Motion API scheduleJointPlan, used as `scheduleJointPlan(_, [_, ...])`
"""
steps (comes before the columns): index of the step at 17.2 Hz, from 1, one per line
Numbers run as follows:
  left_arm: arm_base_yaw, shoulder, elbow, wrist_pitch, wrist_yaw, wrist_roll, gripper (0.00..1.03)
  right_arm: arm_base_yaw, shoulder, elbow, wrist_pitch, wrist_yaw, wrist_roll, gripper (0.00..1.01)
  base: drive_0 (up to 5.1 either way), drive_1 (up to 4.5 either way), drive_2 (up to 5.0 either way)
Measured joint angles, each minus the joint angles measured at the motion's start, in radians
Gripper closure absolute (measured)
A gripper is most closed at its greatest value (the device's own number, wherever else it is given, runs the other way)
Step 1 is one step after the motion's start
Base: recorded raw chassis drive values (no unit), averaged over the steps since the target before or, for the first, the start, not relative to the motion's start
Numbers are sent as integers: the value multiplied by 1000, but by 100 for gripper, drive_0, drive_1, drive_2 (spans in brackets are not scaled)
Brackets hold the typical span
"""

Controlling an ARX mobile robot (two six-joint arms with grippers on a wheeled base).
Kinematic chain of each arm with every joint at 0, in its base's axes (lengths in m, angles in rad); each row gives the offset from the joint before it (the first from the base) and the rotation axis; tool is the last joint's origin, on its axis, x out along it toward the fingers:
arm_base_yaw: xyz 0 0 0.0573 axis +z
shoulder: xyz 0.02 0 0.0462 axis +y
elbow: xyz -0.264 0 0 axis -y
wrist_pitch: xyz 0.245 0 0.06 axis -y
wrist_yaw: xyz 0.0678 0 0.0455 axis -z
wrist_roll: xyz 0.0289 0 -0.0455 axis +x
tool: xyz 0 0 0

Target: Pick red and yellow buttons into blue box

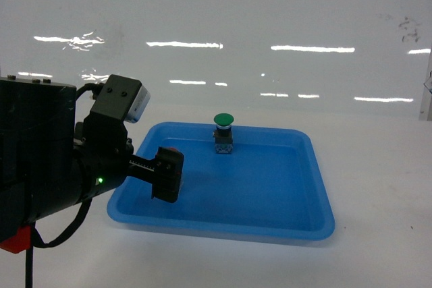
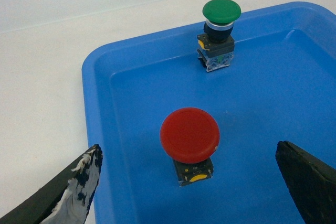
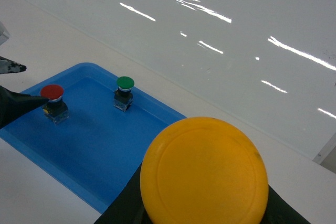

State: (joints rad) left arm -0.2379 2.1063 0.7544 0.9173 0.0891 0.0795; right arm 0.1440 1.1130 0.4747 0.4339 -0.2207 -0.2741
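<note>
The red button (image 2: 189,135) stands upright in the shallow blue tray (image 2: 100,77). My left gripper (image 2: 188,150) is open, with its two dark fingers (image 2: 79,187) wide apart on either side of the button and not touching it. In the head view that gripper (image 1: 169,175) hangs over the tray's left part, and only a sliver of the red button (image 1: 173,148) shows behind it. My right gripper (image 3: 205,216) is shut on the yellow button (image 3: 205,171), whose cap fills the lower part of the right wrist view. The blue box is out of view.
A green button (image 1: 223,133) stands upright at the far side of the shallow tray (image 1: 317,187). The tray lies on a white tabletop (image 1: 378,166), with a glossy white wall behind. The right arm is outside the head view.
</note>
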Motion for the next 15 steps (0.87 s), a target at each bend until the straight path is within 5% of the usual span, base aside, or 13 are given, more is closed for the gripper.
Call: scheduleJointPlan(15, [29,61,51,-25,23,0,5,0,0,0,0,0,0,75,0,0,0])
